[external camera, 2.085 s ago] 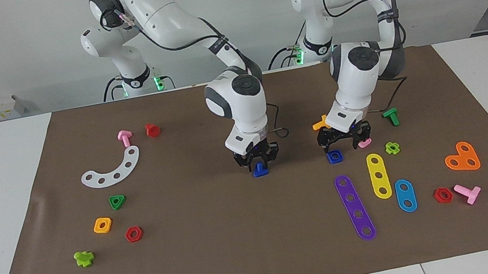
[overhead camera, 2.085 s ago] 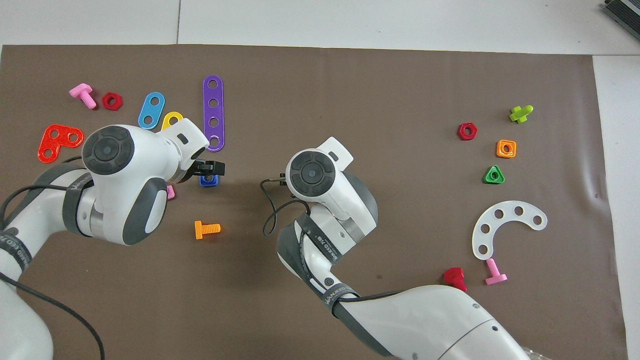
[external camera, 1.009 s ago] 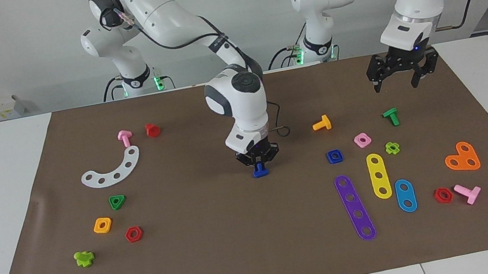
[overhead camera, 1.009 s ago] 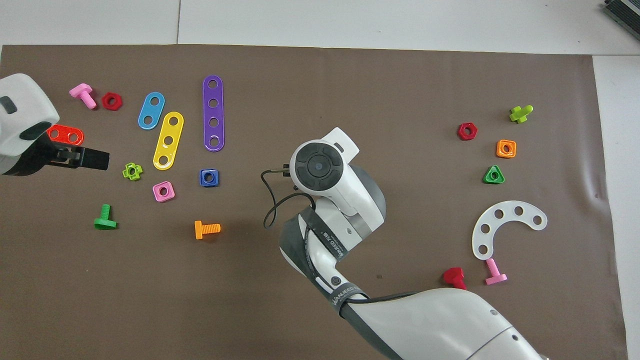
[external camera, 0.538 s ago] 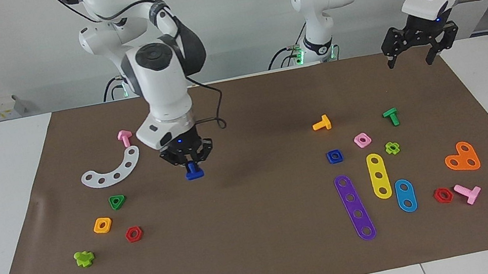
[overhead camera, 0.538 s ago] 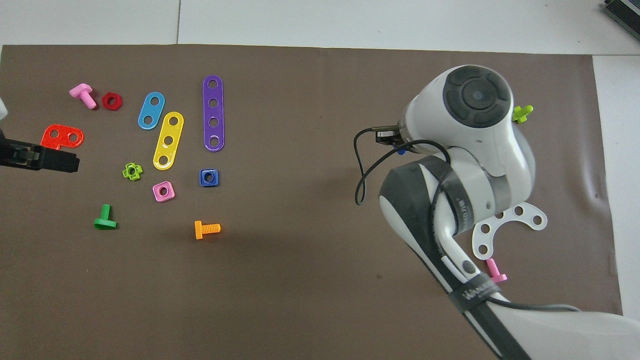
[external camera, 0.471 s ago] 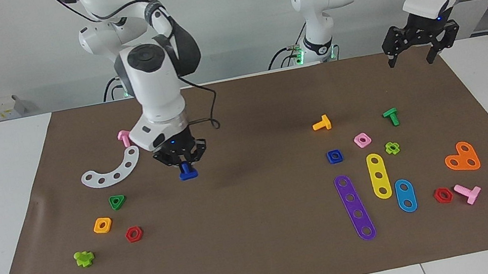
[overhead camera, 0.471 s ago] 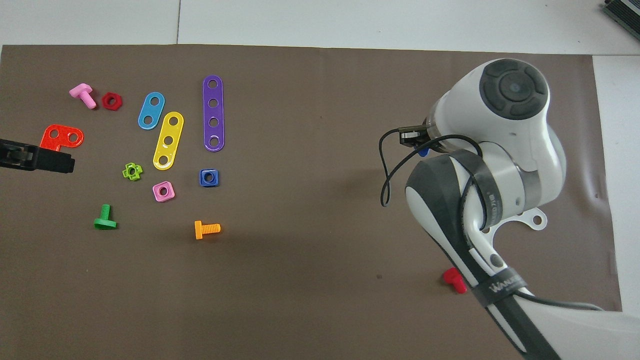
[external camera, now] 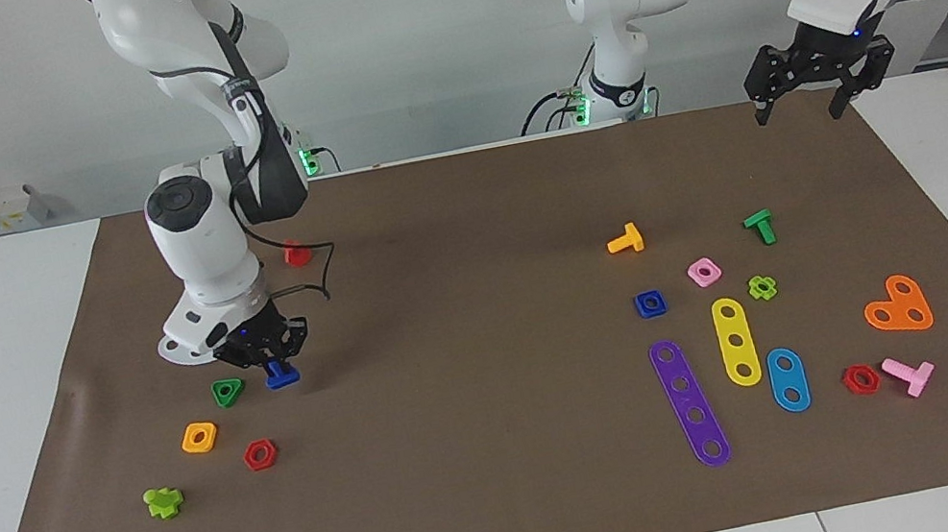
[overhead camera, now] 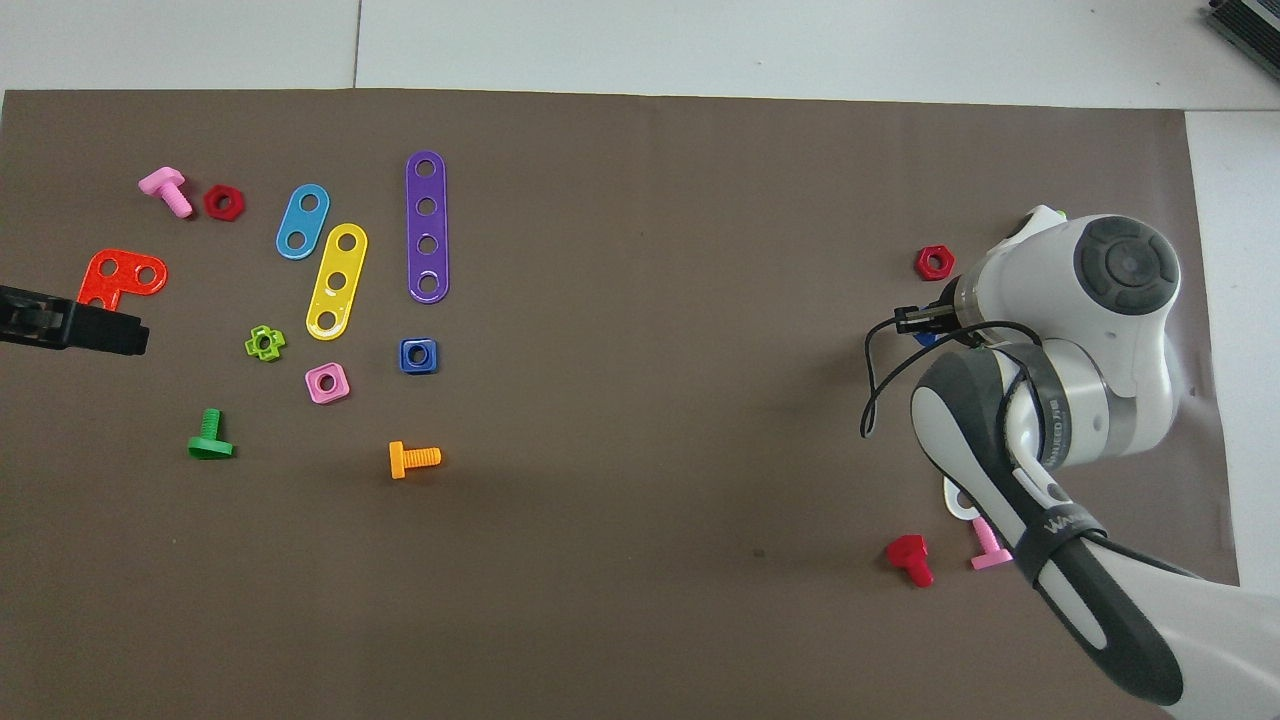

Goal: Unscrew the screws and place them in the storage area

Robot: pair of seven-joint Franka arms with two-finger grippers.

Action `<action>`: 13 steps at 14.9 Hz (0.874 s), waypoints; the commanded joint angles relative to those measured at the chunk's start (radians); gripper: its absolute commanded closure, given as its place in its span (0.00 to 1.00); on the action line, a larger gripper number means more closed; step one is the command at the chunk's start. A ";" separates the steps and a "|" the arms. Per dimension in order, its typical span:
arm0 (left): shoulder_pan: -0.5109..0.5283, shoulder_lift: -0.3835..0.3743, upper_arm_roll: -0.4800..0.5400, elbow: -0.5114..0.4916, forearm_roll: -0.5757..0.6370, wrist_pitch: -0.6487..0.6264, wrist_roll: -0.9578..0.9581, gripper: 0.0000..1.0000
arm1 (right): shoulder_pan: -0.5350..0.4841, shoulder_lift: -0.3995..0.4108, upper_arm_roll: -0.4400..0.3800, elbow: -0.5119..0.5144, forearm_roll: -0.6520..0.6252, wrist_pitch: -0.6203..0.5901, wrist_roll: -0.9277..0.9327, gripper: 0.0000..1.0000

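- right pincer (external camera: 268,359) clamped on the blue screw (external camera: 281,375), low right beside the green triangular nut (external camera: 228,391)
- left pincer (external camera: 815,85) wide open, empty, up over the mat's edge (external camera: 878,136)

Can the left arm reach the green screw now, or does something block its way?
Probably yes: the left gripper hangs open and empty above the mat's edge, and nothing lies on the green screw below it. The right arm is busy elsewhere.
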 commanded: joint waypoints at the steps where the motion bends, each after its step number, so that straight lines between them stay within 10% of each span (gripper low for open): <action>1: 0.007 0.013 -0.005 0.024 -0.020 -0.020 0.009 0.00 | -0.050 -0.041 0.019 -0.106 0.008 0.097 -0.061 1.00; 9: 0.002 0.029 -0.006 0.033 -0.018 0.020 0.007 0.00 | -0.055 -0.006 0.019 -0.145 0.028 0.163 -0.052 1.00; 12: 0.001 0.021 -0.013 0.028 -0.020 -0.004 0.009 0.00 | -0.064 0.006 0.019 -0.143 0.028 0.182 -0.049 0.00; 13: 0.001 0.014 -0.013 0.022 -0.020 -0.010 0.009 0.00 | -0.059 0.008 0.019 -0.133 0.029 0.176 -0.028 0.00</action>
